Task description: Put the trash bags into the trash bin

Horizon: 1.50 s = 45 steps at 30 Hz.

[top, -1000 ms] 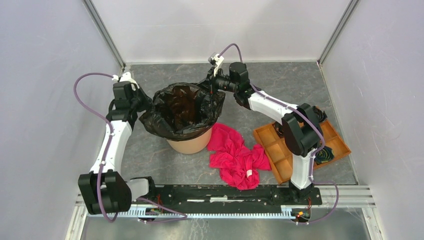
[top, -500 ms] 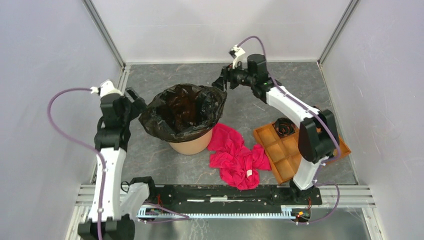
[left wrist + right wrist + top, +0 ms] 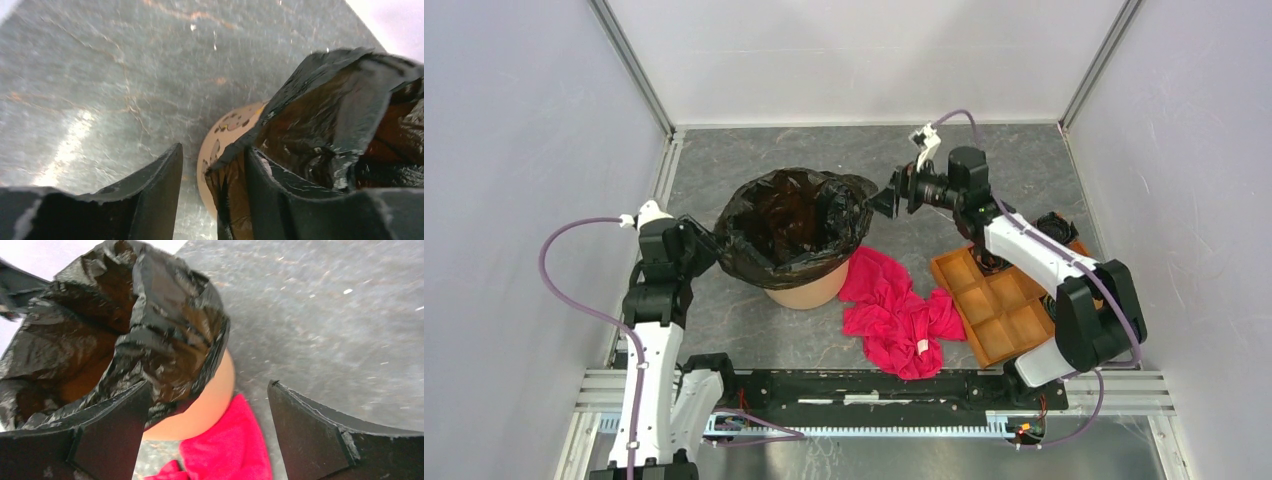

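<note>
The black trash bag [image 3: 794, 215] lines the round orange-tan trash bin [image 3: 809, 290], its crinkly rim folded out over the top. My left gripper [image 3: 712, 243] is at the bin's left side. In the left wrist view its jaws [image 3: 214, 150] stand apart, the bag's hanging edge [image 3: 235, 175] lies against the right finger, and bare floor shows beside the left one. My right gripper [image 3: 886, 200] hovers just right of the bin, wide open and holding nothing. The right wrist view shows the bag [image 3: 135, 325] and bin wall [image 3: 210, 405] beyond its fingers.
A red-pink cloth [image 3: 894, 310] lies crumpled on the floor against the bin's right front side. A flat orange-brown compartment tray [image 3: 994, 300] sits at the right under the right arm. White walls close in the back and both sides.
Both grippers have let go of the bag's rim. The right one opened and drew back to the right. The left arm pulled toward the near edge and now sits by the bin's left side.
</note>
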Tool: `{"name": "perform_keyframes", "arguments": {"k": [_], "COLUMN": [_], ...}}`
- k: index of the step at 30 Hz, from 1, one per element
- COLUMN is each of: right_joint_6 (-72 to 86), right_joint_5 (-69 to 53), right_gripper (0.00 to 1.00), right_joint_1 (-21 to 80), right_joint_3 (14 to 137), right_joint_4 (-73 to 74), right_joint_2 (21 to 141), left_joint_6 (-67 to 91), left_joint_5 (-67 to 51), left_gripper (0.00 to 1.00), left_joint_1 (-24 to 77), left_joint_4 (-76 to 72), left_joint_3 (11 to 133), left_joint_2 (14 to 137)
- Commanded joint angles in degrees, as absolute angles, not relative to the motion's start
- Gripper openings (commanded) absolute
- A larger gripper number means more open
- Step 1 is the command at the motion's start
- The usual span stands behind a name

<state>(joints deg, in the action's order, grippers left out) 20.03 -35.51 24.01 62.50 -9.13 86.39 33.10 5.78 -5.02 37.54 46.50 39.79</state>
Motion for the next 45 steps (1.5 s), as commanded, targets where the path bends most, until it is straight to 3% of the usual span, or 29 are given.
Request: {"name": "perform_keyframes", "arguments": {"k": [1, 3, 9, 15, 18, 26, 32, 40, 45], "right_joint_6": [34.9, 38.4, 50.6, 60.0, 58.9, 46.6, 44.2, 41.2, 32.1], "right_joint_5": [-43.7, -44.4, -45.8, -45.5, -44.3, -41.0, -40.8, -40.0, -41.3], "right_gripper": [0.87, 0.73, 0.44, 0.10, 0.03, 0.02, 0.11, 0.15, 0.32], "right_joint_1": [24.2, 24.2, 26.4, 27.4, 27.4, 27.4, 27.4, 27.6, 27.6], "right_joint_3": [53.8, 51.8, 49.5, 50.9, 50.5, 47.6, 48.3, 48.3, 51.9], "right_joint_4": [-29.5, -34.6, -53.3, -65.6, -64.7, -51.7, -49.0, -46.3, -34.0], "right_joint_2": [85.1, 86.0, 91.5, 98.9, 100.4, 100.0, 100.7, 101.6, 102.0], "left_joint_6": [40.0, 42.1, 49.0, 49.5, 48.6, 48.9, 49.3, 49.5, 48.9], "left_joint_5": [-1.0, -4.6, -16.3, -19.2, -18.0, -15.1, -14.1, -15.1, -14.0], "left_gripper": [0.50, 0.42, 0.34, 0.14, 0.02, 0.02, 0.02, 0.02, 0.02], "left_joint_1": [-5.0, -5.0, -5.0, -5.0, -5.0, -5.0, -5.1, -5.0, -5.0], "left_joint_4": [33.4, 30.5, 17.8, 9.8, 8.1, 6.4, 6.0, 4.3, 7.0], "left_joint_3": [43.6, 41.9, 37.8, 37.1, 36.2, 29.7, 25.4, 22.7, 23.2], "left_joint_2": [40.2, 40.7, 45.8, 52.1, 53.9, 53.6, 51.4, 51.6, 50.8]}}
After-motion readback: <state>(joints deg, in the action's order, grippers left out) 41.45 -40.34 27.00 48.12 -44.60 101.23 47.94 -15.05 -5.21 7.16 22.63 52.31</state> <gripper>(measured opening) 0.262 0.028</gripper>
